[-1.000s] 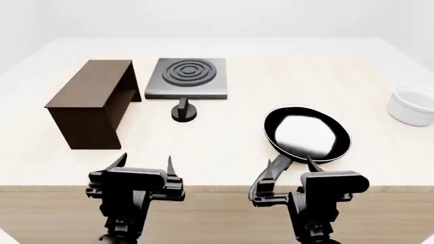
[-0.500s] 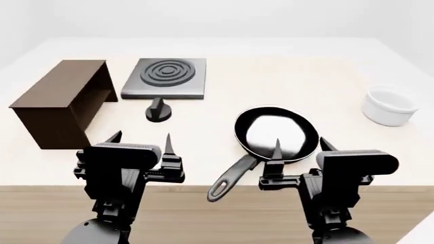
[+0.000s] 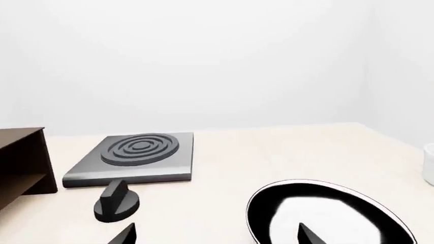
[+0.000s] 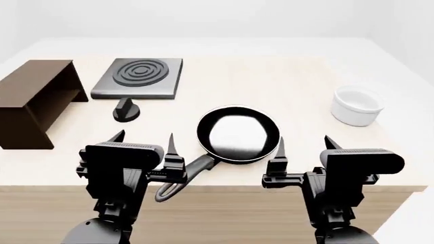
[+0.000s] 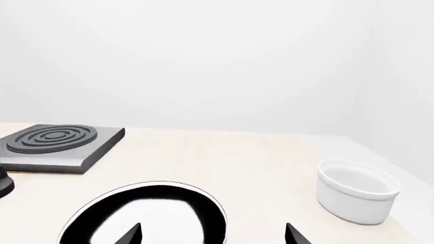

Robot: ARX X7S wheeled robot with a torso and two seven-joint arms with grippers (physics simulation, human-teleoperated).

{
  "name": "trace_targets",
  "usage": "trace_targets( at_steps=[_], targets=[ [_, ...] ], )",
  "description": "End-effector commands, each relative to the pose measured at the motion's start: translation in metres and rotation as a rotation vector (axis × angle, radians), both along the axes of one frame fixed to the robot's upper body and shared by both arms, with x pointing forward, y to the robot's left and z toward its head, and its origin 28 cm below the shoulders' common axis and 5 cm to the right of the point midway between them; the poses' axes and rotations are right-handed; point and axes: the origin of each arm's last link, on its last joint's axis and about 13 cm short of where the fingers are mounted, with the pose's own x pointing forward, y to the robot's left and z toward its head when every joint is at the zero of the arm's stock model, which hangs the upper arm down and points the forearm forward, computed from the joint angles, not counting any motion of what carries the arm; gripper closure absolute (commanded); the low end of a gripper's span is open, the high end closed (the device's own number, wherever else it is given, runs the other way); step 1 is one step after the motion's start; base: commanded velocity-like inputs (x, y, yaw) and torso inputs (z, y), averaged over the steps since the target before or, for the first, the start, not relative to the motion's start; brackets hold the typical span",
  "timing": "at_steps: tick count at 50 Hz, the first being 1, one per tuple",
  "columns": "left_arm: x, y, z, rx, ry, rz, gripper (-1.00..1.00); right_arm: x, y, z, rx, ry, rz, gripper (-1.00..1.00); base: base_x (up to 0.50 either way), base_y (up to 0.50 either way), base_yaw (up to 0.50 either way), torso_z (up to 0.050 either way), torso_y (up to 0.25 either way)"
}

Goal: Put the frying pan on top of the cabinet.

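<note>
Right now I've got the round black frying pan with the glossy pale inside [image 4: 237, 133] sitting flat on the light wooden tabletop [image 4: 285, 86], pretty much centred between my two arms. Its long black handle with the loop end [image 4: 182, 179] sticks out past the table's near edge, toward my left gripper [image 4: 142, 146]. Both grippers hover short of the pan, jaws spread wide, nothing in either. The right gripper [image 4: 302, 149] is just off the pan's near rim on the other side.

The dark brown wooden box cabinet [image 4: 32, 99] is well away from the pan, out past the grey square hotplate with rings [image 4: 139, 77] and the little black knob thing [image 4: 126, 110] that stands between pan and hotplate.

Stuff I'm worried about:
- The handle overhangs the edge. If I nudge it from above with the left fingers instead of closing around it, my guess is the pan pivots or tips off the table.
- Grabbing far out on the handle means the pan body hangs heavy and could droop or twist in the jaws.
- Carrying it over to the cabinet, a low swing likely clips the knob or the hotplate.
- The white round bowl [image 4: 357, 105] is on the pan's far side from the cabinet, so only a sloppy right arm hits it.
</note>
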Motion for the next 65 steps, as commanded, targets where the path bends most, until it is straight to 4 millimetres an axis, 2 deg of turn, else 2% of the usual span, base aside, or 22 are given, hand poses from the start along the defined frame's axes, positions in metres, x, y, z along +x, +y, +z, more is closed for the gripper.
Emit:
trace_targets(
  at_steps=[1, 12, 28, 40, 42, 45, 47, 50, 51, 52, 53, 56, 60, 65],
  targets=[
    [0.001, 0.001, 0.000, -0.002, 0.005, 0.002, -1.00, 0.002, 0.001, 0.000, -0.006, 0.003, -0.009, -1.00, 0.00, 0.00, 0.00, 0.000, 0.000],
    [0.001, 0.002, 0.001, 0.000, 0.005, 0.005, -1.00, 0.001, 0.001, 0.001, 0.005, 0.006, 0.005, -1.00, 0.00, 0.00, 0.00, 0.000, 0.000],
    [0.002, 0.003, 0.002, 0.002, 0.002, 0.010, -1.00, 0.001, 0.001, 0.001, 0.008, 0.003, -0.005, -1.00, 0.50, 0.00, 0.00, 0.000, 0.000],
    [0.000, 0.002, 0.002, -0.003, 0.018, 0.007, -1.00, 0.001, 0.001, 0.000, -0.003, 0.011, -0.019, -1.00, 0.19, 0.00, 0.00, 0.000, 0.000],
    [-0.003, 0.002, 0.004, -0.047, 0.077, -0.027, -1.00, 0.002, 0.001, -0.001, -0.003, 0.016, -0.025, -1.00, 0.00, 0.00, 0.00, 0.000, 0.000],
    [-0.012, 0.002, 0.009, -0.006, 0.114, -0.042, -1.00, 0.004, 0.000, -0.002, -0.002, 0.026, -0.032, -1.00, 0.00, 0.00, 0.00, 0.000, 0.000],
    [-0.021, 0.004, 0.021, -0.016, 0.166, -0.107, -1.00, 0.004, 0.001, -0.002, -0.001, 0.026, -0.032, -1.00, 0.00, 0.00, 0.00, 0.000, 0.000],
    [-0.034, 0.010, 0.027, 0.099, 0.247, -0.172, -1.00, 0.003, 0.001, -0.001, 0.001, 0.020, -0.033, -1.00, 0.00, 0.00, 0.00, 0.000, 0.000],
    [-0.032, 0.014, 0.023, 0.102, 0.304, -0.140, -1.00, 0.003, 0.001, -0.001, 0.000, 0.020, -0.033, -1.00, 0.00, 0.00, 0.00, 0.000, 0.000],
    [-0.019, 0.032, 0.020, 0.149, 0.403, -0.049, -1.00, 0.004, 0.000, -0.001, 0.001, 0.020, -0.034, -1.00, 0.00, 0.00, 0.00, 0.000, 0.000],
    [-0.013, 0.039, 0.025, 0.187, 0.428, 0.002, -1.00, 0.004, 0.001, -0.002, 0.002, 0.022, -0.035, -1.00, 0.00, 0.00, 0.00, 0.000, 0.000],
    [-0.026, 0.032, 0.034, 0.269, 0.441, 0.035, -1.00, 0.005, 0.001, -0.003, -0.001, 0.024, -0.033, -1.00, 0.00, 0.00, 0.00, 0.000, 0.000],
    [-0.052, 0.030, 0.052, 0.254, 0.556, -0.256, -1.00, 0.004, 0.000, -0.002, 0.001, 0.022, -0.034, -1.00, 0.00, 0.00, 0.00, 0.000, 0.000],
    [-0.049, 0.037, 0.064, 0.333, 0.636, -0.327, -1.00, 0.004, 0.000, -0.002, 0.001, 0.021, -0.033, -1.00, 0.00, 0.00, 0.00, 0.000, 0.000]
  ],
)
